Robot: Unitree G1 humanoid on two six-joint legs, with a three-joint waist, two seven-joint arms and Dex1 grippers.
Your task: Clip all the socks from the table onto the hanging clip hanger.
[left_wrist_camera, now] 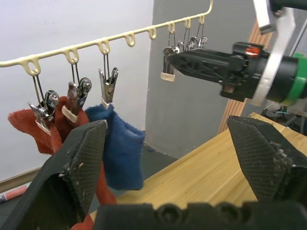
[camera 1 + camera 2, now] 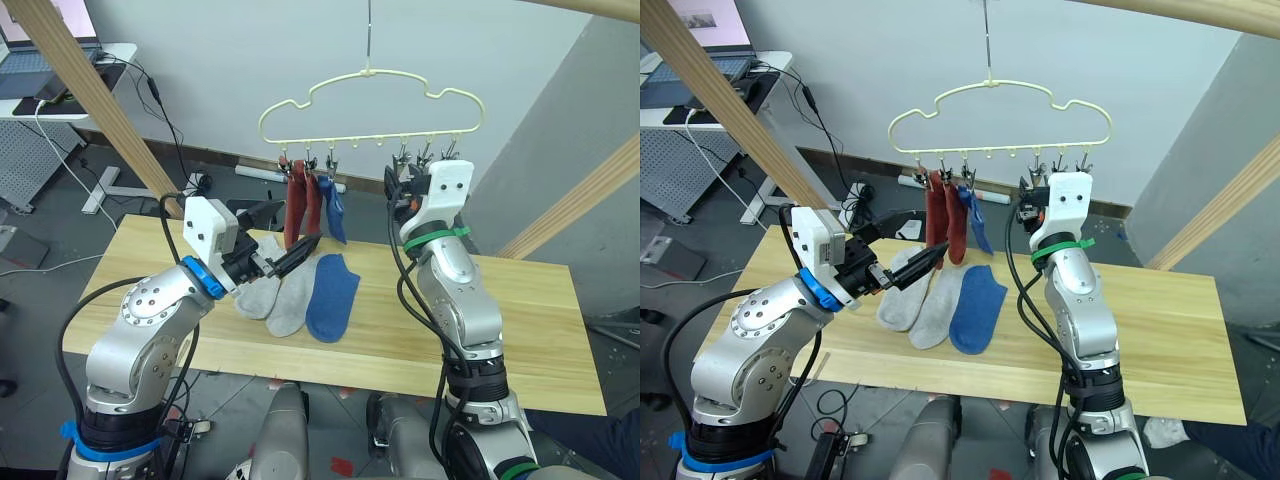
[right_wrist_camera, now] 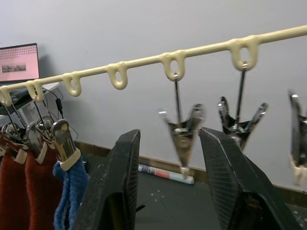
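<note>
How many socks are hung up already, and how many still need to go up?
Three hang on the clip hanger: two red socks and one blue sock. Both the left pincer and the right pincer are open and empty. Two grey socks and one blue sock wait on the table.

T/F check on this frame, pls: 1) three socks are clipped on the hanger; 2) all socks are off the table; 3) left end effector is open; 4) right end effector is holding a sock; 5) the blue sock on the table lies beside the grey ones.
1) True: two rust red socks and one blue sock hang from the clip hanger.
2) False: two grey socks and a second blue sock lie on the table.
3) True: the left end effector is open, with nothing between its fingers.
4) False: the right end effector is open and empty, up at a free clip.
5) True.
</note>
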